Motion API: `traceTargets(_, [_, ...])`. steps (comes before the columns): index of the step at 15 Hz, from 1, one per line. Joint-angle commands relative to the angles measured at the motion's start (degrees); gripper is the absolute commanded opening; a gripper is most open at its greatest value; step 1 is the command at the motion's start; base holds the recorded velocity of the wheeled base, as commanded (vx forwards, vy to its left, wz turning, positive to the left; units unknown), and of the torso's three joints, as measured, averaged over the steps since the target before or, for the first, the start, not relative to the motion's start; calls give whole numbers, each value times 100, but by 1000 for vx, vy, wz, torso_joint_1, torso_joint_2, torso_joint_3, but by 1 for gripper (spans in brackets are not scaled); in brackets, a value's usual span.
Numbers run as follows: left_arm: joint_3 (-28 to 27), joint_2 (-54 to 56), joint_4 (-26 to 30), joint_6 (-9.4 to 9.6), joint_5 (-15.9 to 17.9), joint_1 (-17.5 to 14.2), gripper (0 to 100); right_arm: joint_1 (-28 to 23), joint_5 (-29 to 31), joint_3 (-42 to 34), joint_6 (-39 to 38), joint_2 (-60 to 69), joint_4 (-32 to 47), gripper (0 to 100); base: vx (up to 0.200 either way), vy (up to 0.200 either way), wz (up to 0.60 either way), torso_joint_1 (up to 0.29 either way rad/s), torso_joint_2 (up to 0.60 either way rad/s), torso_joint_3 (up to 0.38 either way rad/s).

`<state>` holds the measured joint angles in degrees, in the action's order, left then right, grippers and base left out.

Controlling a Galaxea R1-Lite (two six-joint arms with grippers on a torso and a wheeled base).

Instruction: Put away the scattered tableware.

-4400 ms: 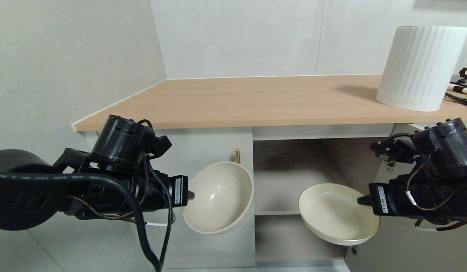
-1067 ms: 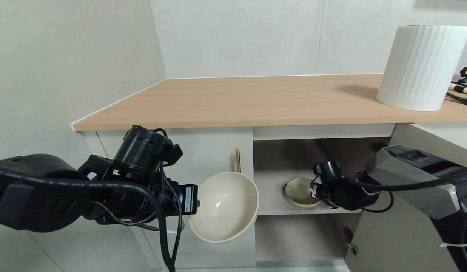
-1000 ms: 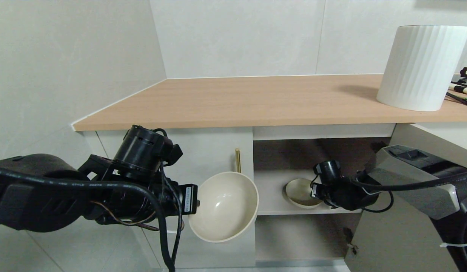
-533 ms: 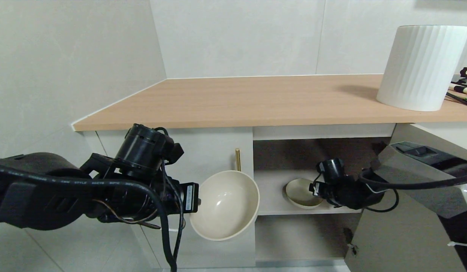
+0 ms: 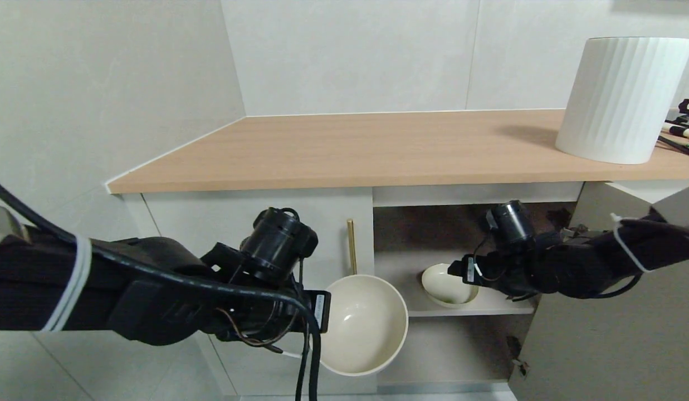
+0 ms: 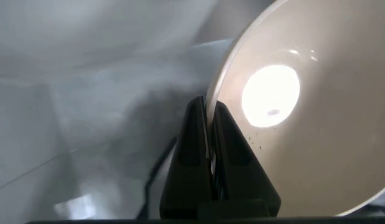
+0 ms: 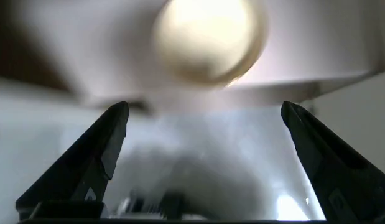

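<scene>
On the open cabinet's shelf (image 5: 492, 307) sits a small cream dish (image 5: 447, 285), just ahead of the right gripper (image 5: 457, 272), whose fingers (image 7: 106, 151) are spread wide with nothing between them. Lower and to the left, before the closed door (image 5: 299, 214) and beside its brass handle (image 5: 351, 245), the left gripper (image 5: 325, 312) is clamped on the rim of a cream bowl (image 5: 365, 327), its hollow facing up and outward.

Wooden countertop (image 5: 377, 147), set in a corner of pale tiled walls (image 5: 350, 55). On it, far right: 1 white ribbed cylinder (image 5: 622, 100), pens (image 5: 684, 133) just beside. Beneath it: grey cabinet (image 5: 472, 195); 1 closed door (image 5: 199, 217) with brass handle (image 5: 351, 245); 1 open compartment with 1 shelf (image 5: 391, 264); 1 door (image 5: 600, 345) swung open.
</scene>
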<state>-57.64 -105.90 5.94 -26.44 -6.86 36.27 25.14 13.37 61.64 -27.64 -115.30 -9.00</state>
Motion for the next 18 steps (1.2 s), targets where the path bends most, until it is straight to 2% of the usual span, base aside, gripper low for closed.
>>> traceTargets(1, [-72, -607, -5, -10, -421, 267, 0, 510, -678, -125, 74, 1625, 1137, 100, 0, 0, 0, 0, 0, 0])
traceTargets(4, [-72, -722, -14, -19, -421, 460, 0, 932, -1170, -134, 268, 2222, 1849, 100, 0, 0, 0, 0, 0, 0])
traceTargets(8, [-90, -695, -14, -133, -412, 636, 0, 1591, -1118, -240, 320, 1783, 2280, 100, 0, 0, 0, 0, 0, 0])
traceTargets(18, [-37, -396, 4, -142, -430, 829, 0, 1819, -1030, -222, 259, 921, 2218, 100, 0, 0, 0, 0, 0, 0])
